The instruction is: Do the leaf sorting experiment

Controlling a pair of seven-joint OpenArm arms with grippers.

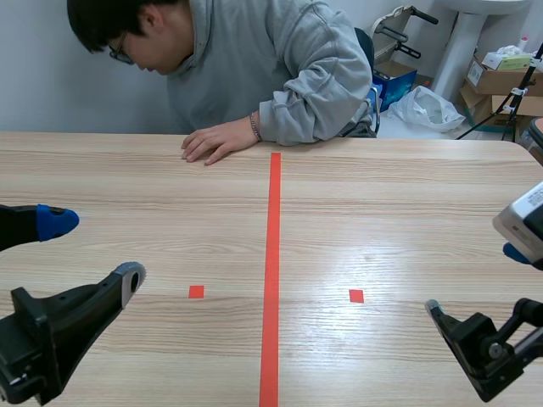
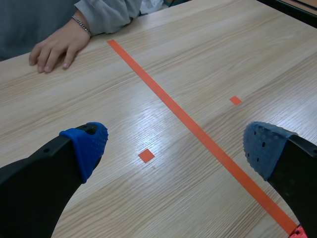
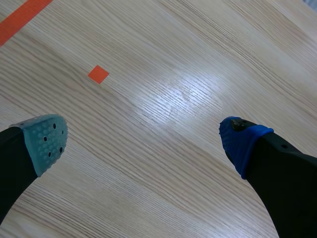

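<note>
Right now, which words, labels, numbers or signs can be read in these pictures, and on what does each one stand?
No text here can be read.
Cardboard boxes behind the table: any print is too small to read.
Blue box: too blurred to read.
Nothing is written on the table.

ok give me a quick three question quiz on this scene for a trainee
1. Fill in: the left gripper and the right gripper both stand ____.
2. True or false: a leaf lies on the table.
3. Multiple choice: the person's hand is A) resting on the table's far side, B) raised in the air, C) holding a leaf.
Key: 1 open; 2 false; 3 A.
</note>
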